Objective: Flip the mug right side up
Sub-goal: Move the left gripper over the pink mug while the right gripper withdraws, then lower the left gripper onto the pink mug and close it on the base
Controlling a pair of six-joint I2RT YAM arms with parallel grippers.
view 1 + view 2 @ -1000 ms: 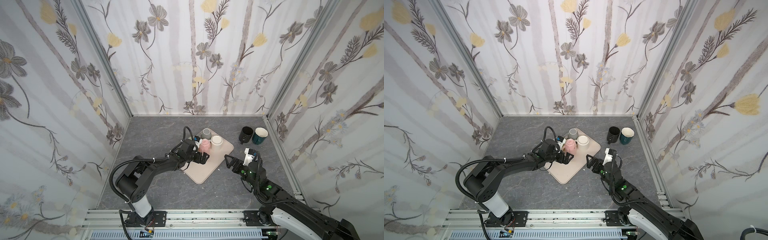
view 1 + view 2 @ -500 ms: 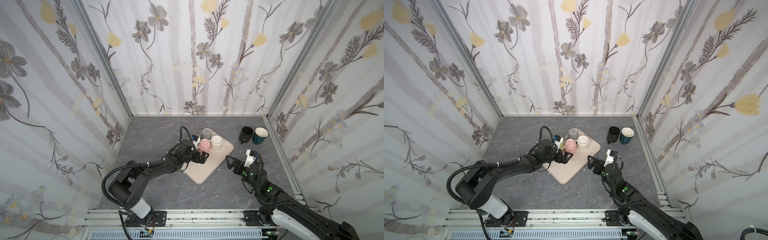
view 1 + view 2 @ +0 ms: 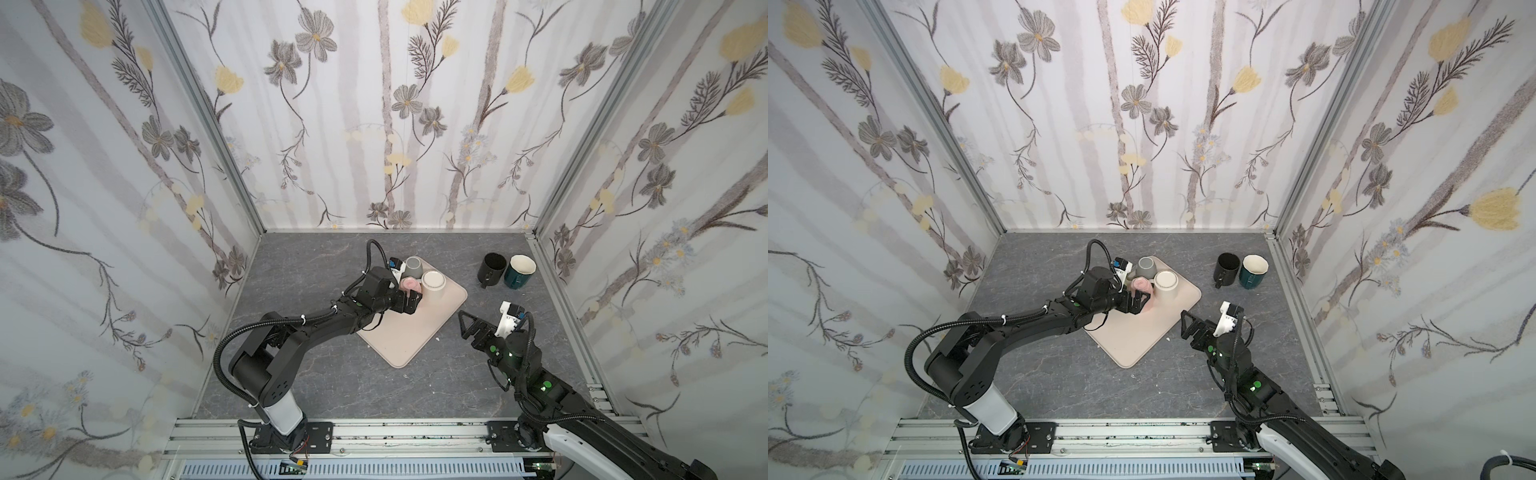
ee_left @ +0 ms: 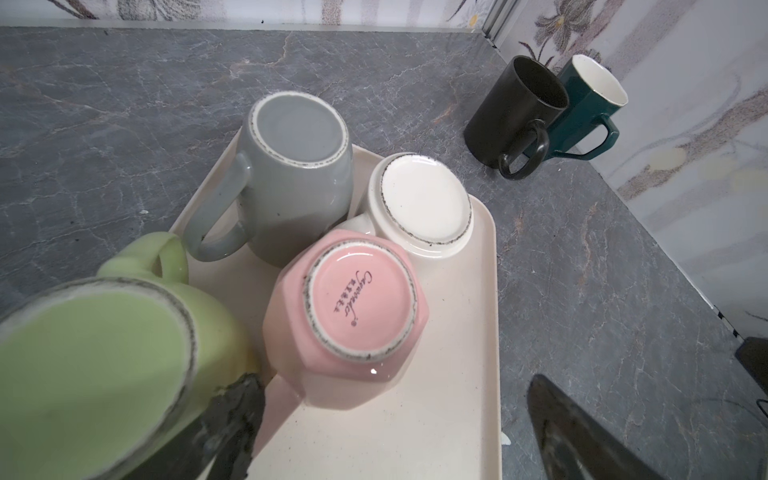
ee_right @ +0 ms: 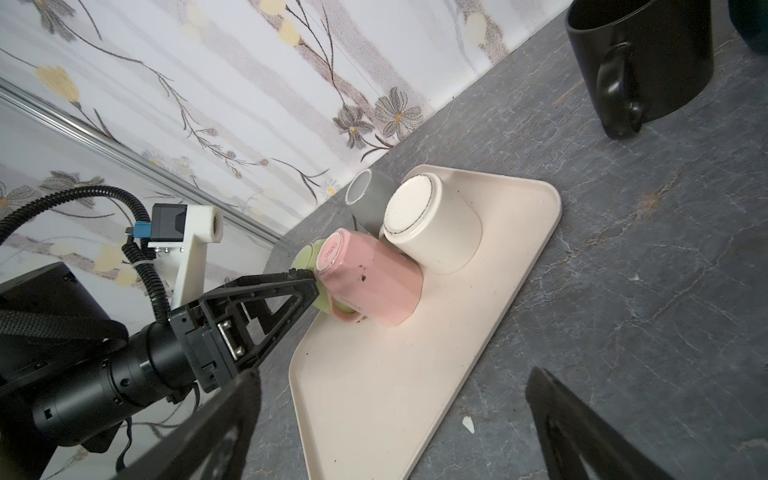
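A: Changed much over the last second?

B: Barely. Nudged the left gripper [image 3: 411, 302] a shade nearer the pink mug [image 3: 409, 284]; kept its jaws gaping wide, gripping nothing. Shifted the right gripper [image 3: 463, 319] slightly sideways, equally spread and empty, off the tray [image 3: 399, 345].

A: Meaning what for the job?

B: Looks like lining up, no grasp yet. Leaves the pink mug base up on the tray, packed in with the white mug [image 3: 433, 281], grey mug [image 3: 413, 266] and green mug [image 4: 91, 365]. Still needs gripping, lifting and flipping.

A: Worth comparing views?

B: Yes. From the left wrist view: finds the green mug, hidden under the arm in both top views, and puts one finger [image 4: 232, 428] just beside it, the opposite finger out past the tray's edge, pink mug ahead between them. From the right wrist view: catches the pink mug's side wall and its handle [image 5: 345, 320], low and turned toward the left gripper, with a fingertip [image 5: 305, 274] right at the base rim; touching or not, cannot tell. From the top views alone: takes in both arms whole and sets the right gripper well apart from every mug.
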